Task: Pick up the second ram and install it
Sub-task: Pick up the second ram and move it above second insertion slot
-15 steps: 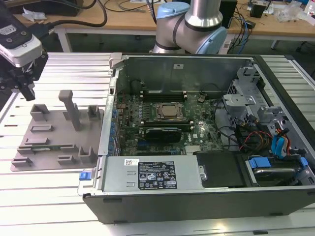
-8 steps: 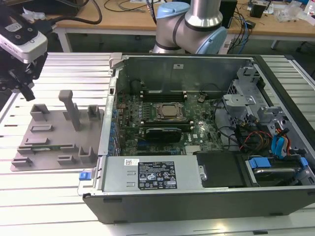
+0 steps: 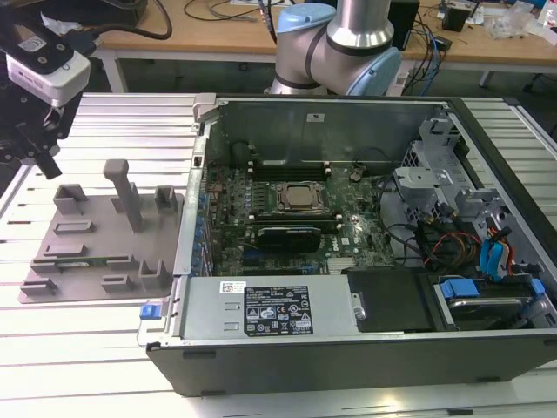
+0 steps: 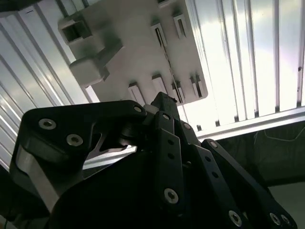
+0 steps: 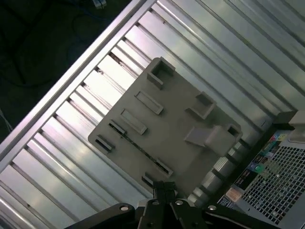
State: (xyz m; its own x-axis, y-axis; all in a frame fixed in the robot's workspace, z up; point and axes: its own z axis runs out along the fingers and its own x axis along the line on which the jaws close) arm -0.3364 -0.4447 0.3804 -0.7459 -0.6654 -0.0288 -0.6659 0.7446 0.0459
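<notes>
**Second ram** (image 5: pixel 138 146): slim stick standing on edge in the long slot run of the grey tray (image 5: pixel 176 124). In both wrist views it reads as a thin dark line between the slot blocks (image 4: pixel 167 62). In the exterior view it is a faint dark strip (image 3: pixel 74 261) low on the tray (image 3: pixel 96 209). Nothing is touching it.

**My tool** (image 5: pixel 164 187): clenched, fingertips pressed together with nothing between them. In the first wrist view it sits over the tray edge nearest the computer case (image 5: pixel 281 181). In the second wrist view the tip (image 4: pixel 162 101) lies just off the ram's slot line. In the exterior view it hangs (image 3: pixel 45 157) above the tray's far corner, on the exterior view's left, clear of the tray.

**Tray**: flat on the ribbed metal desk (image 3: pixel 87 366), just beside the case wall. It carries several empty slot blocks and one tall upright post (image 3: pixel 124 193).

**Computer case** (image 3: pixel 348 366): lying open on the desk, to the exterior view's right of the tray.
- Square silver processor (image 3: pixel 300 198), mid-board.
- Wide black card (image 3: pixel 283 235), just beside the processor.
- Labelled power unit (image 3: pixel 270 309), along the near side.
- Blue cables (image 3: pixel 496 252), at the exterior view's right.

**My arm** (image 3: pixel 348 39): base joints stand behind the case.
</notes>
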